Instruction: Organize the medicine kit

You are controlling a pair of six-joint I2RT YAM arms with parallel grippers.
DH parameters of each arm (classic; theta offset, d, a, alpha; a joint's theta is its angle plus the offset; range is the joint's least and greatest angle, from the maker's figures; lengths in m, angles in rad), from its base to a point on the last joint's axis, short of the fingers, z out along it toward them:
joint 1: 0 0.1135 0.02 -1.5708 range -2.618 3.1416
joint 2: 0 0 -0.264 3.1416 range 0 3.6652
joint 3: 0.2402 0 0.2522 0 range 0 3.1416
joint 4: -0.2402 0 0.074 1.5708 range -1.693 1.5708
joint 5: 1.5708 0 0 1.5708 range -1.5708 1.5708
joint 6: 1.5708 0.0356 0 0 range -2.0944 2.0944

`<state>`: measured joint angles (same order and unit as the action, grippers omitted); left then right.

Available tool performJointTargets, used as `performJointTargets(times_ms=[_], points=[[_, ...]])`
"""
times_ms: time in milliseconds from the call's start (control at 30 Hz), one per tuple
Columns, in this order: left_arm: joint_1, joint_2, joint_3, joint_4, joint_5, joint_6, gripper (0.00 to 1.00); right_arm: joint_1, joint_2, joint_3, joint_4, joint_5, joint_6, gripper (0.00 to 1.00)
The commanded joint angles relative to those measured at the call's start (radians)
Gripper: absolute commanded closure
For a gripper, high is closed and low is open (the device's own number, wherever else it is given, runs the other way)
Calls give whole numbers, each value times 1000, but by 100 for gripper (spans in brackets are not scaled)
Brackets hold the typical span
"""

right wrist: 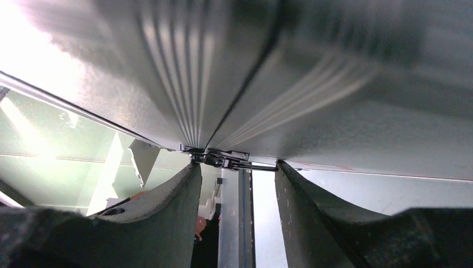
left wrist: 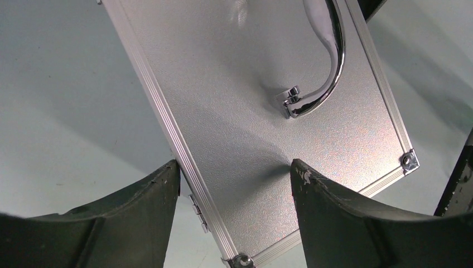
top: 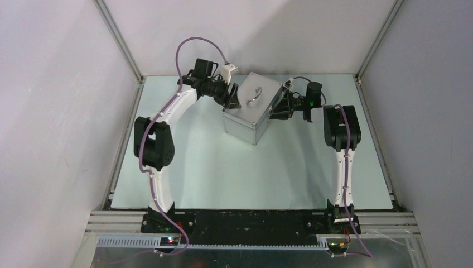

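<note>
The medicine kit is a silver aluminium case standing at the back middle of the table, lid down, with its curved handle on top. My left gripper is open at the case's left top edge. In the left wrist view one finger hangs off the lid's rim and the other is over the lid, near the handle. My right gripper is open against the case's right side. In the right wrist view its fingertips flank a small metal latch on the seam of the case.
The case stands on a pale green table surface enclosed by white walls with aluminium posts at the back corners. A black base rail holding both arm bases runs along the near edge.
</note>
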<state>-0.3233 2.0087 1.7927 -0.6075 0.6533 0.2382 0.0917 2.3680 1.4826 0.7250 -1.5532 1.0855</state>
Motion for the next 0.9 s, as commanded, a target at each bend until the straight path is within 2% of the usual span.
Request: performJointTargets(times_ms=[0,167,300,500,667,867], points=[[-39,55,-11,-52,-54,77,26,-9,-76,87,-76,14,-82,46],[-46,9,113,-52,-64,89,26,-8,-44,118,-93,41,-106,46],[-48,-22,179,-42,62,102,22,-5,-33,132,-90,59,-114,43],[-79,12,132,-43,180,86,20,-1,1,155,-85,78,-101,40],[-111,69,118,-33,112,103,20,-6,22,168,-91,81,-97,39],[-115,87,73,-19,2,156,22,-19,1,144,50,49,11,38]])
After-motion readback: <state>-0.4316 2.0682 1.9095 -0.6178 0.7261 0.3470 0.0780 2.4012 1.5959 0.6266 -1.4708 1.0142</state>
